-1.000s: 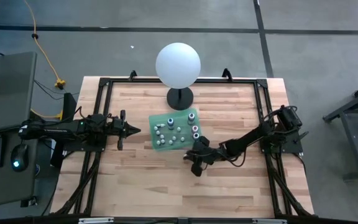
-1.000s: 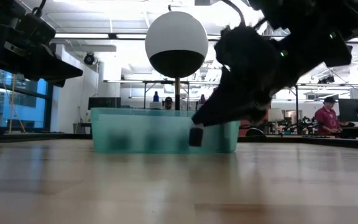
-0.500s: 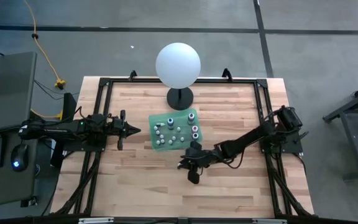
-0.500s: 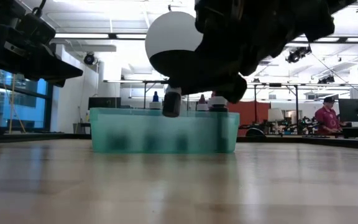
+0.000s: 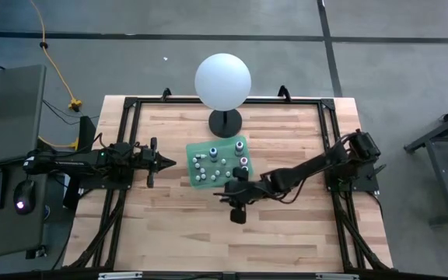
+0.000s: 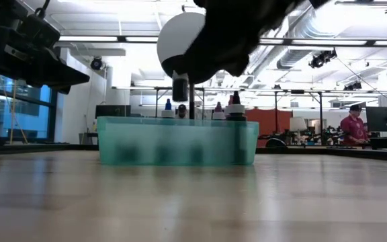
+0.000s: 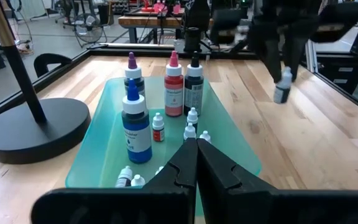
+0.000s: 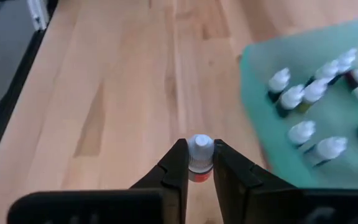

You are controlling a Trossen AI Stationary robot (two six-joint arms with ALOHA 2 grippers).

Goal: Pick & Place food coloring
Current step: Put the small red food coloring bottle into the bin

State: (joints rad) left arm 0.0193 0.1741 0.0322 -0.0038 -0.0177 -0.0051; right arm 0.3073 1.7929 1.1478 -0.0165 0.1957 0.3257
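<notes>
Bottle (image 8: 199, 155) now higher, white-capped.

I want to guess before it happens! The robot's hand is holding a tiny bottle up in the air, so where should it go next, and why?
Probably sideways over the green plastic tray, then down. The right hand grips a small white-capped bottle above bare wood beside the tray, where the other little bottles already stand. The left hand waits apart.

Even, bright overhead light fills the scene; the low view looks into ceiling lamps, so the right arm (image 6: 240, 33) above shows as a black silhouette. The worktop (image 6: 193, 202) is soft near the lens, and the teal tray (image 8: 303, 106) beyond the right jaws is blurred, with faint shadows
</notes>
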